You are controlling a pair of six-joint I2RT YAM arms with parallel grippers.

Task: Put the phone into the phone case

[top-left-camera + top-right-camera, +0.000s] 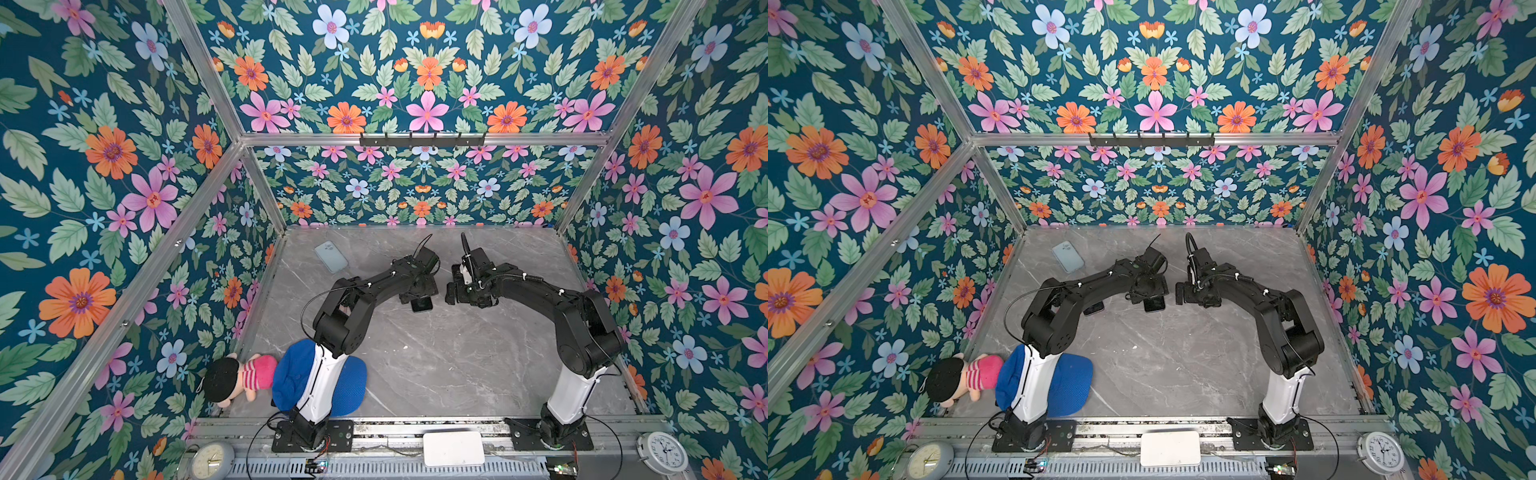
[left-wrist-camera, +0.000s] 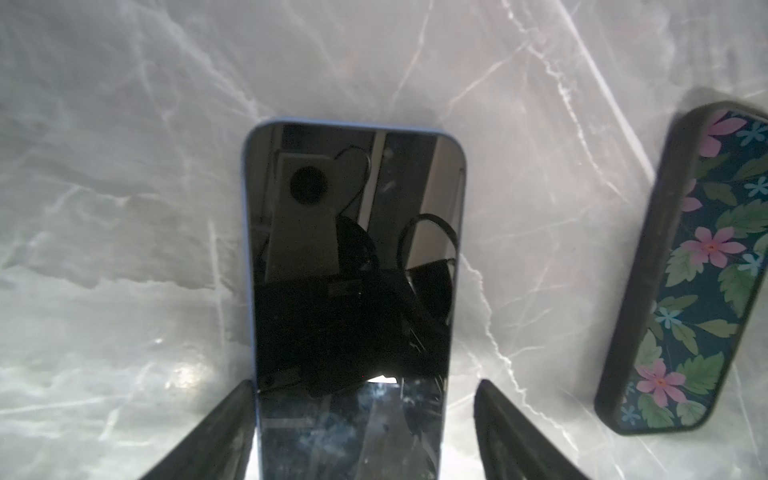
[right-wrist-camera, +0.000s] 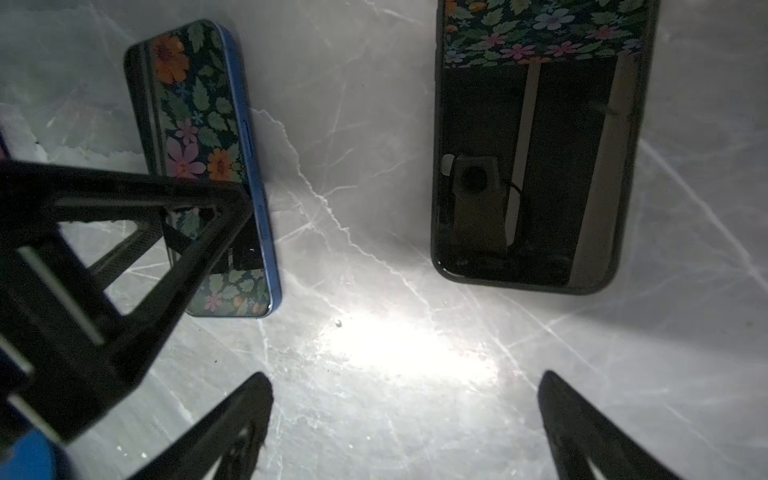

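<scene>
Grey-veined marble covers the table [image 1: 436, 361]. From its near edge the left arm [image 1: 365, 291] and right arm [image 1: 552, 299] bend inward until their wrists almost meet around the middle. By the left arm's base lie a blue cap [image 1: 351, 390] and, left of it, a plush doll [image 1: 243, 376]. The left gripper [image 2: 365, 382] points down over a blue-edged phone [image 2: 353, 249] that lies screen up at mid-table. Its jaws stand apart astride the phone's width, one finger [image 2: 224, 428] close against the phone's edge and the other clear of it, so nothing is clamped. Just to the right, the right gripper [image 3: 405, 376] hangs with its jaws spread wide over bare marble. A pale blue phone case [image 1: 331, 256] lies flat at far left, well apart from the phone. A dark-rimmed phone [image 2: 681, 266] rests just right of the blue-edged one, its glass mirroring floral wallpaper.
</scene>
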